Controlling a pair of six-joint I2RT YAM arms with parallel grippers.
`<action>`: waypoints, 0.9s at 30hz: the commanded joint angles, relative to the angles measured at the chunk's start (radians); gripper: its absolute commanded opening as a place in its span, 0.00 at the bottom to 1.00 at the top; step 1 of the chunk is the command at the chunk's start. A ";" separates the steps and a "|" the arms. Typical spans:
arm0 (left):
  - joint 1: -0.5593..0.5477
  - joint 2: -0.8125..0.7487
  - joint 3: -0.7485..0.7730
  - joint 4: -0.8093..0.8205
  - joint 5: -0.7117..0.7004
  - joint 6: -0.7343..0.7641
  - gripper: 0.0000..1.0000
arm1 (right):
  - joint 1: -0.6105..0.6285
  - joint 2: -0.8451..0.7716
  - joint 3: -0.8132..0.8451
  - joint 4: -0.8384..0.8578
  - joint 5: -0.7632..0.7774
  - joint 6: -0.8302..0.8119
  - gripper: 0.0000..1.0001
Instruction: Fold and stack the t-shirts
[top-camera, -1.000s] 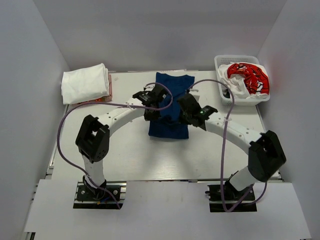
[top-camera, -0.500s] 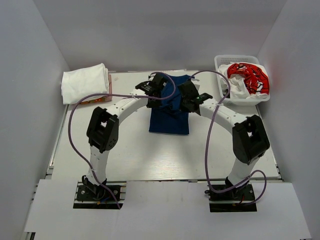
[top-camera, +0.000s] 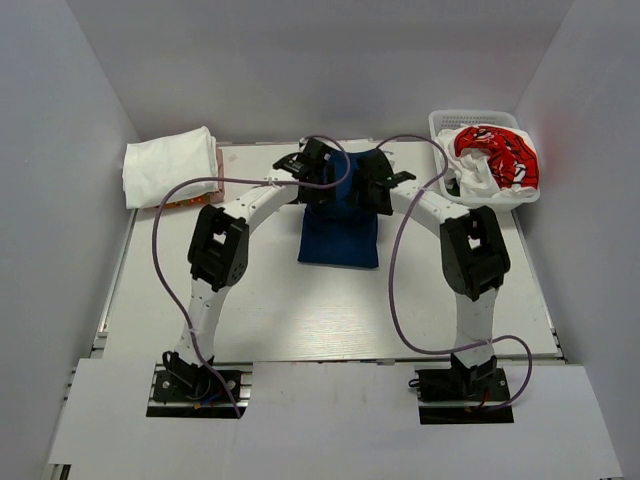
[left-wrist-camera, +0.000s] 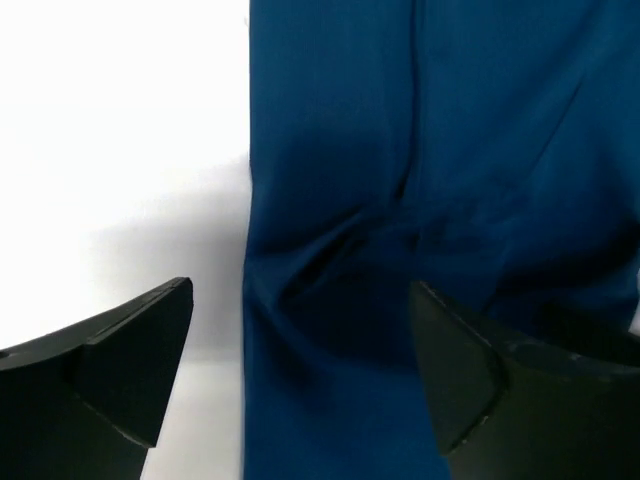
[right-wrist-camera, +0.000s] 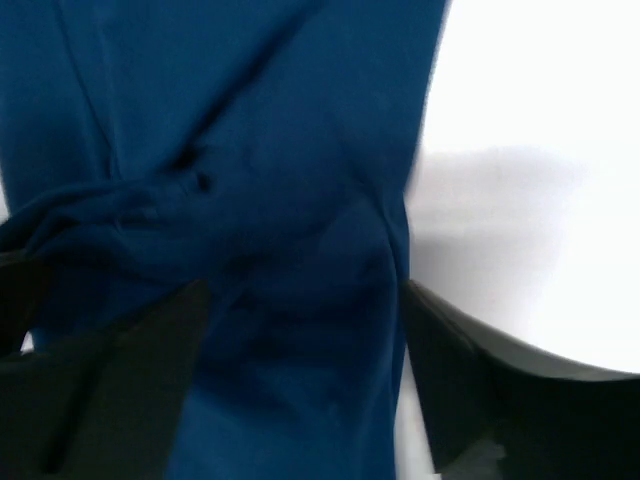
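Note:
A navy blue t-shirt (top-camera: 339, 235) lies folded into a long strip at the table's middle. Both grippers hover over its far half. My left gripper (top-camera: 322, 190) is open. In the left wrist view its fingers (left-wrist-camera: 110, 370) straddle the strip's left edge, with navy cloth (left-wrist-camera: 430, 150) below them and nothing pinched. My right gripper (top-camera: 377, 193) is open too. Its fingers (right-wrist-camera: 480, 390) stand either side of the strip's right edge over the creased cloth (right-wrist-camera: 230, 120). A folded white t-shirt (top-camera: 168, 165) rests at the back left. A red t-shirt (top-camera: 497, 152) and a white one (top-camera: 480, 182) are bundled in the basket.
The white lattice basket (top-camera: 445, 125) stands at the back right corner. A reddish flat thing (top-camera: 216, 178) peeks out under the folded white t-shirt. White walls close in on three sides. Purple cables loop up from both arms.
Both arms have reached farther back along the navy t-shirt. Both grippers, shut on its cloth a second ago, now stand open and have let it go.

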 joint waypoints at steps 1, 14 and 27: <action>0.032 0.020 0.145 -0.050 -0.016 -0.016 1.00 | -0.017 0.025 0.129 -0.018 -0.046 -0.059 0.87; 0.041 -0.464 -0.447 0.037 -0.071 -0.155 1.00 | 0.039 -0.198 -0.237 0.235 -0.431 -0.136 0.90; 0.041 -0.761 -0.887 0.005 -0.056 -0.295 1.00 | 0.061 0.236 0.161 0.409 -0.540 0.001 0.90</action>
